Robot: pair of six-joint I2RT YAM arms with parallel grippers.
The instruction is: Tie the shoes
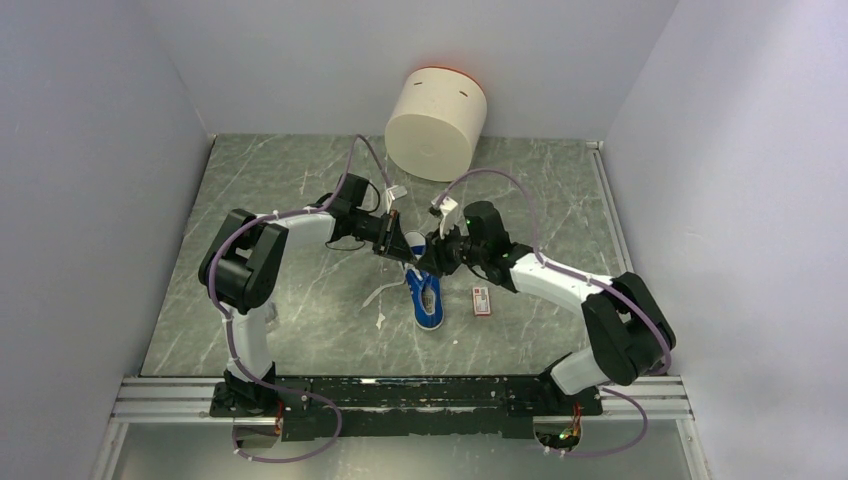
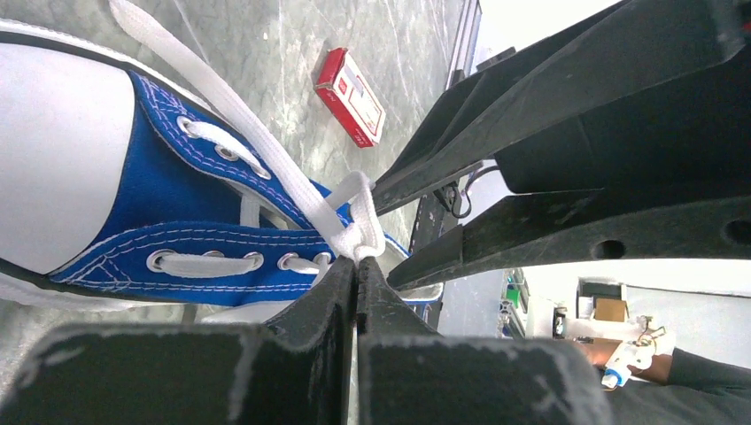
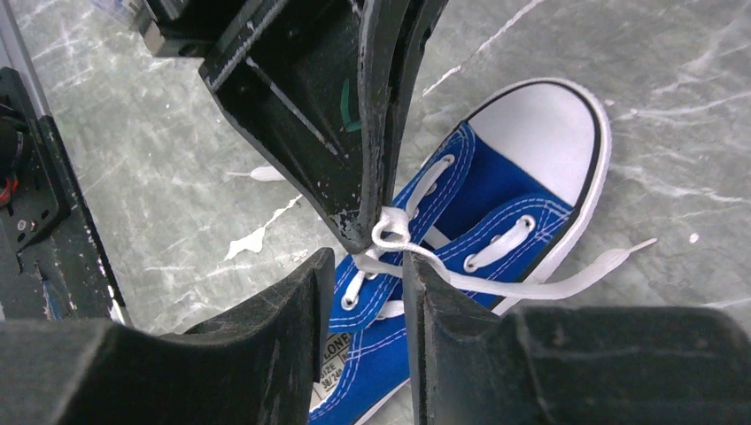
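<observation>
Your left claw (image 2: 356,264) is clenched on a loop of the lace (image 2: 257,150), pinched at its tips; your right claw (image 3: 367,264) stands released, fingers either side of that lace; the shoe (image 1: 426,294) lies on the surface (image 1: 300,190) just beneath both claws.

Red-and-white packet (image 1: 482,300) on grey marbled tabletop (image 1: 300,300); cream cylinder (image 1: 436,122) at back

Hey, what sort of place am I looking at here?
Probably a robot lab test cell: a left arm and right arm bolted to a rail, plain walls boxing in a marble-patterned table, and one sneaker as practice prop.
</observation>
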